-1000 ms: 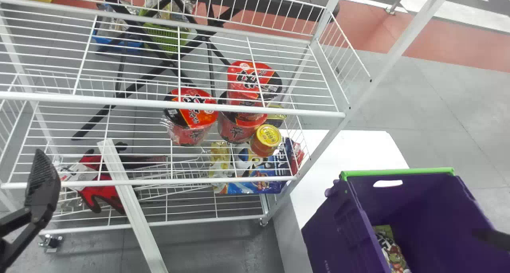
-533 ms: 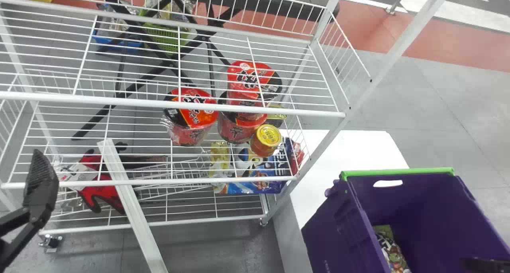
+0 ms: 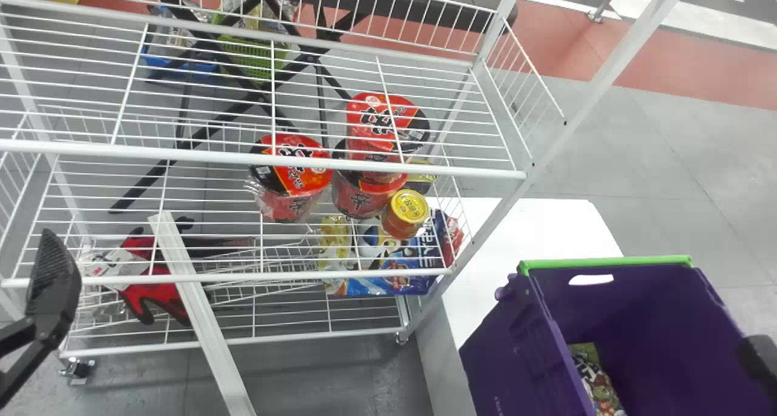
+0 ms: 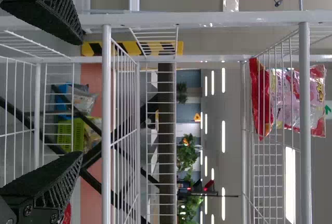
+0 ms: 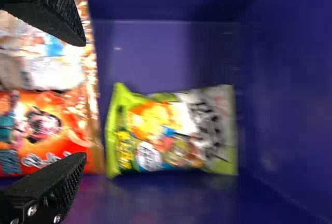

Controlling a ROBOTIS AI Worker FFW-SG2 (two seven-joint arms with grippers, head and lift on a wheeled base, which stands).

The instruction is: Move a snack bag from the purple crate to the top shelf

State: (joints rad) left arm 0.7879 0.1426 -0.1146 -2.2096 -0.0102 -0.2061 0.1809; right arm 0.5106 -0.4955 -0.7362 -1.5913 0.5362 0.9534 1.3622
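Observation:
In the head view, part of the right gripper (image 3: 759,358) is at the right edge, over the purple crate (image 3: 643,306); a green-ended snack bag (image 3: 601,388) lies inside. The right wrist view has the right gripper (image 5: 83,99) open above the crate's contents, a green-and-white snack bag (image 5: 174,130) just beyond its fingertips and an orange bag (image 5: 46,125) below it. The left gripper (image 3: 54,288) is held before the rack at the head view's left. In the left wrist view the left gripper (image 4: 81,97) is open and empty, with a pink-and-red bag (image 4: 295,99) on a higher shelf.
The white wire rack (image 3: 261,161) holds red noodle cups (image 3: 291,176), a yellow-lidded jar (image 3: 405,214), a blue package (image 3: 394,276) and red gloves (image 3: 155,282). A slanted white post (image 3: 203,319) stands in front. The crate rests beside a white tabletop (image 3: 528,234).
The right gripper's visible part dropped toward the head view's bottom edge, then came back up and shifted right. The left gripper has shifted slightly left.

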